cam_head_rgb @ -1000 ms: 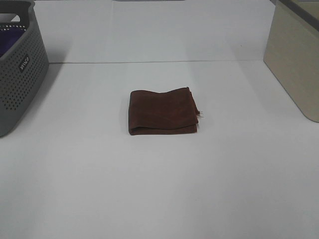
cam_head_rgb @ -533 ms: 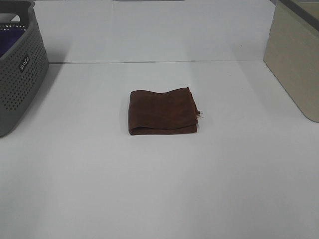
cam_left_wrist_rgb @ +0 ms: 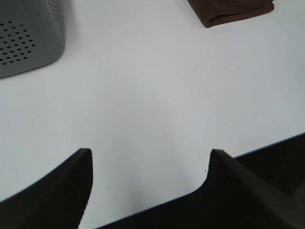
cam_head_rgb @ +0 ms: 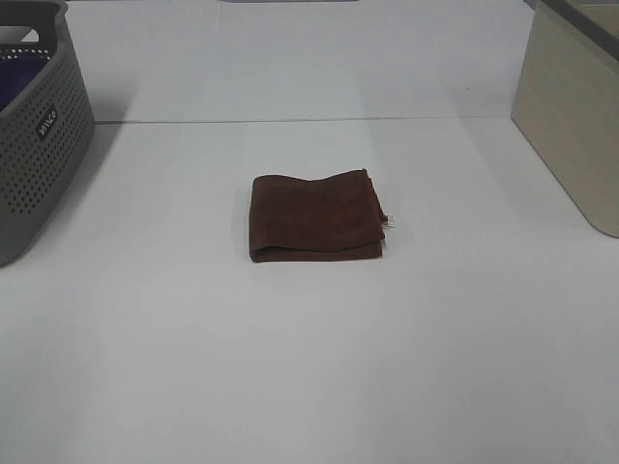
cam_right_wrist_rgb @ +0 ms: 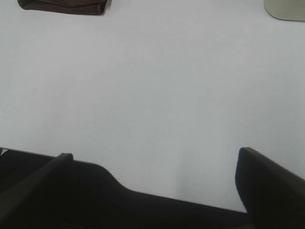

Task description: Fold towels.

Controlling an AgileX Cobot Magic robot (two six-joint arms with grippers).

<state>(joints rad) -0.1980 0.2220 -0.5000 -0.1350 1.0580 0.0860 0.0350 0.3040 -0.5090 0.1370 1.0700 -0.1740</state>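
A dark reddish-brown towel lies folded into a small rectangle at the middle of the white table, with a small white tag at its right edge. Its edge also shows in the left wrist view and in the right wrist view. My left gripper is open and empty over the table's front edge, far from the towel. My right gripper is open and empty over the front edge too. Neither gripper shows in the exterior high view.
A grey perforated basket stands at the far left with a purple cloth inside; its corner shows in the left wrist view. A beige box stands at the far right. The table's front edge is close to both grippers.
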